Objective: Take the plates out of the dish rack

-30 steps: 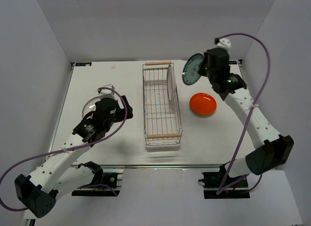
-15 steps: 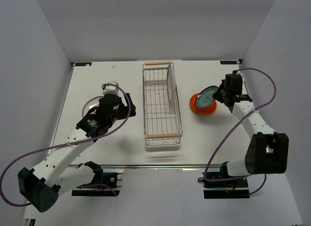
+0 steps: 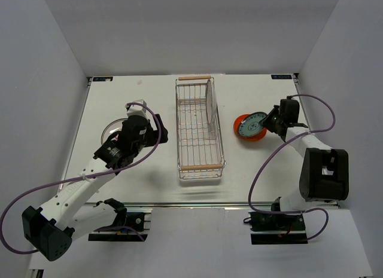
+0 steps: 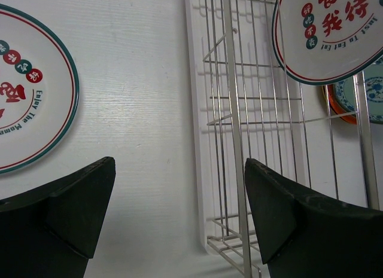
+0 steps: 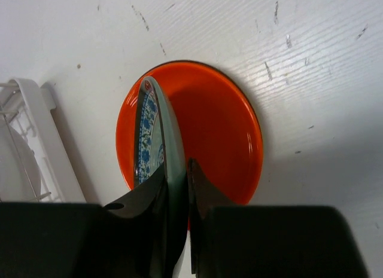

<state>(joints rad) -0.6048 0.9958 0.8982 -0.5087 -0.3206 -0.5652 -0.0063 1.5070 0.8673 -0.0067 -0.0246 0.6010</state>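
- at the left, the left gripper (image 4: pixel 179 170) is hovering empty, fingers (image 4: pixel 72 200) spread wide, between a flat white green-rimmed plate (image 4: pixel 30 92) and the chrome wire dish rack (image 4: pixel 233 110).
- inside it, a matching plate (image 4: pixel 329 33) is standing on edge, ahead and right of those fingers.
- at the right, the right gripper (image 5: pixel 176 170) is pinching a blue patterned plate (image 5: pixel 157 128), tilting over an orange plate (image 5: pixel 221 140).

**Robot body, seen from above and from the wrists.** We note two arms of like build. The left arm (image 3: pixel 69 197) and right arm (image 3: pixel 302 140) each have white links joined by black joint housings. A thin purple cable (image 3: pixel 251 194) loops beside each arm. Black clamp bases (image 3: pixel 119 221) sit toward six o'clock. The wrist views show matte dark, wedge-shaped fingers (image 4: pixel 66 212).
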